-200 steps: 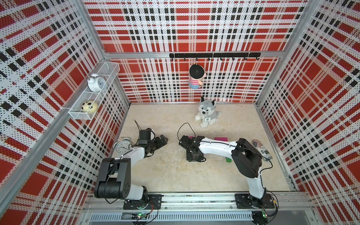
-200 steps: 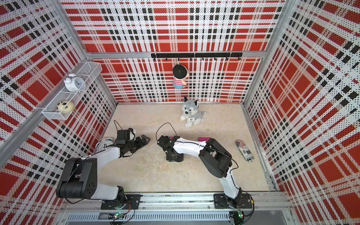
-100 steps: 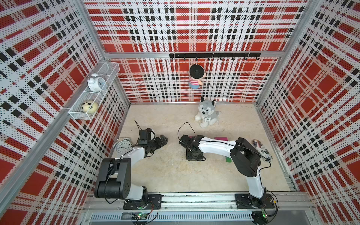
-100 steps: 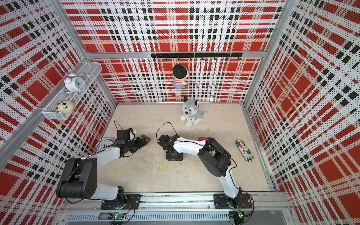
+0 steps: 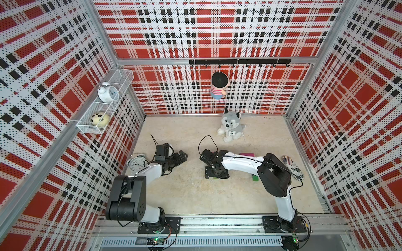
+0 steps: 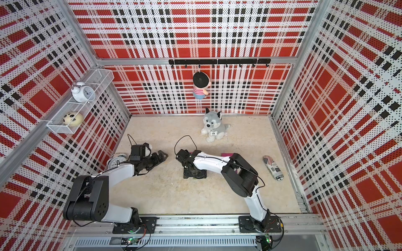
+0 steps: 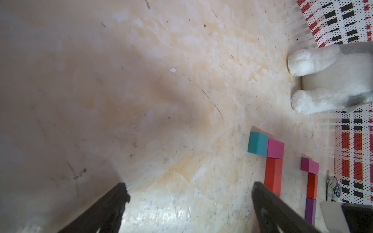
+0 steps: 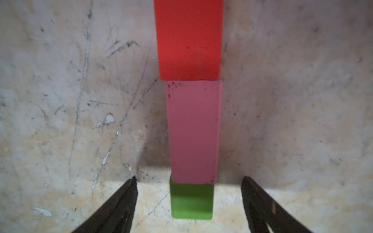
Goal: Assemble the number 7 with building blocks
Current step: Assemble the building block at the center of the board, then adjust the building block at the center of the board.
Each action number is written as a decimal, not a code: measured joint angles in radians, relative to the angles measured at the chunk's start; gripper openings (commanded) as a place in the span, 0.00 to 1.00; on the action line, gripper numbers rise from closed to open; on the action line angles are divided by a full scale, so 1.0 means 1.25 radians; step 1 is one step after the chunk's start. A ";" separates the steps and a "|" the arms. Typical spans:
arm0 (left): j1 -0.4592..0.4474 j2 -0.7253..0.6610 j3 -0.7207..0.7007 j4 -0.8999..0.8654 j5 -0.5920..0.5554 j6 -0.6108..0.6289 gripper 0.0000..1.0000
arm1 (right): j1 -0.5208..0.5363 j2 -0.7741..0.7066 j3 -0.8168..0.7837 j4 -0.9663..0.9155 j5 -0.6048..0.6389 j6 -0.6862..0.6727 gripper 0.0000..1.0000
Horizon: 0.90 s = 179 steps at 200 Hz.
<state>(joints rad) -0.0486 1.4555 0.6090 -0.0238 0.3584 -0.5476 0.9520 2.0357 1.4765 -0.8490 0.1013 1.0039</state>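
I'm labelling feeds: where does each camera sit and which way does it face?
Top views: high, front, looking down on beige floor; left arm, right arm show.
Left wrist: low, facing the grey-white plush dog; open left gripper shows.
Right wrist: close, down on red rectangular block, pink rectangular block, green square block; open right gripper shows.
Shared: dog, in both top views and left wrist.

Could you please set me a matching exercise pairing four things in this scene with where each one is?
1 green block
2 teal block
3 plush dog
4 doll

a hangs from the hook rail
b touches a magenta block
c sits near the back wall
d lies between the right gripper's open jaws

Pairs: 1-d, 2-b, 3-c, 4-a
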 measured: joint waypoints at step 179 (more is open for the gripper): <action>-0.191 0.217 0.171 0.105 0.021 -0.143 0.98 | -0.151 -0.095 -0.022 0.165 0.005 -0.120 0.73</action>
<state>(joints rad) -0.2874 1.7264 0.8230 0.1078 0.3843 -0.7265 0.7635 1.9175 1.4490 -0.6422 0.1081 0.8543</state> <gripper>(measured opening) 0.983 0.741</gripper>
